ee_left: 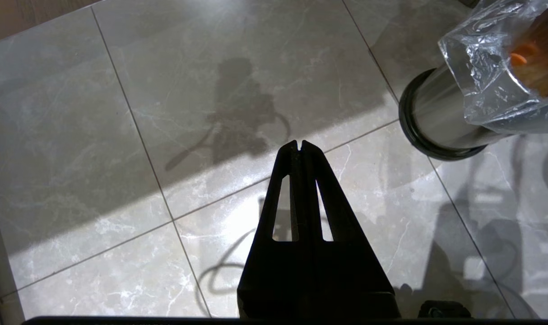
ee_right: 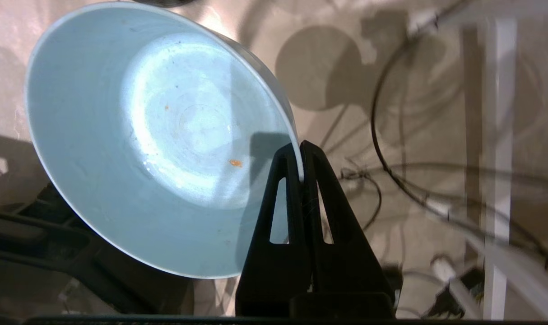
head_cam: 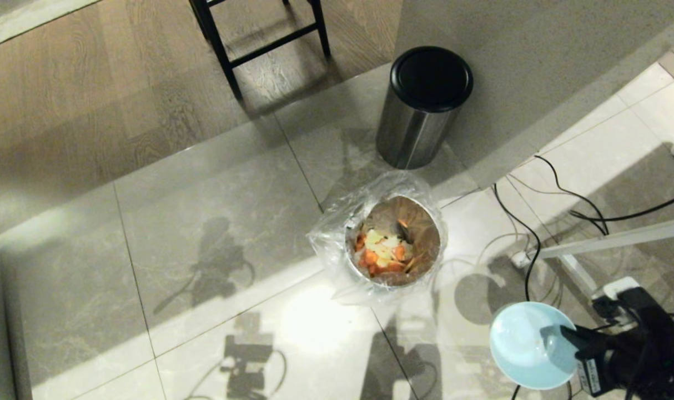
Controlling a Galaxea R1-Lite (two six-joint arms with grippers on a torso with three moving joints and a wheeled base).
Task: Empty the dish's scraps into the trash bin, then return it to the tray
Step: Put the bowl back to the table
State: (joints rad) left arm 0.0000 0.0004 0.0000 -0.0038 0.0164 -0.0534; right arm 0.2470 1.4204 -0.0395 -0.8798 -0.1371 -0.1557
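Note:
The dish, a small pale-blue bowl, hangs tilted over the floor at the lower right, to the right of the trash bin and nearer to me. My right gripper is shut on its rim. In the right wrist view the dish holds only a tiny orange fleck, and the right gripper pinches the rim between its fingers. The trash bin, steel with a crinkled clear bag, stands on the tiles with the orange and pale scraps inside. My left gripper hangs shut and holds nothing, left of the trash bin. The tray is out of view.
A taller steel bin with a black lid stands behind the trash bin. Black stool legs are at the back. Cables and a white frame leg crowd the floor at the right.

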